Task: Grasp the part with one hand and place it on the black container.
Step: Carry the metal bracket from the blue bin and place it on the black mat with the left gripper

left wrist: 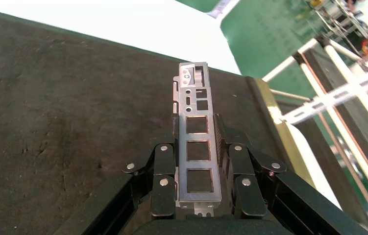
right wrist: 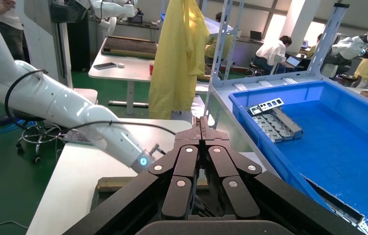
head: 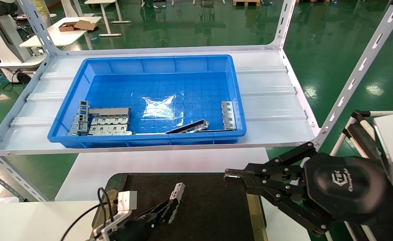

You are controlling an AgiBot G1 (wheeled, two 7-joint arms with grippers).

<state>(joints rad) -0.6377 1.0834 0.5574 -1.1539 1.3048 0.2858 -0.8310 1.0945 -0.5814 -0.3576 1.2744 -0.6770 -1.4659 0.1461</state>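
Observation:
My left gripper (head: 169,206) is shut on the part (head: 177,192), a silver-grey metal bar with square openings. It holds the part over the far middle area of the black container (head: 210,207). In the left wrist view the part (left wrist: 198,137) sits between the two black fingers (left wrist: 163,161), sticking out forward over the matte tray (left wrist: 49,122). I cannot tell whether the part touches the tray. My right gripper (head: 230,175) is shut and empty, above the tray's right edge; its closed tips also show in the right wrist view (right wrist: 201,120).
A blue bin (head: 149,140) stands on the white metal shelf (head: 273,100) behind the tray. It holds stacked grey cages (head: 109,122), a dark slim bar (head: 188,128) and another silver part (head: 228,115). A brass strip (head: 255,214) runs along the tray's right side.

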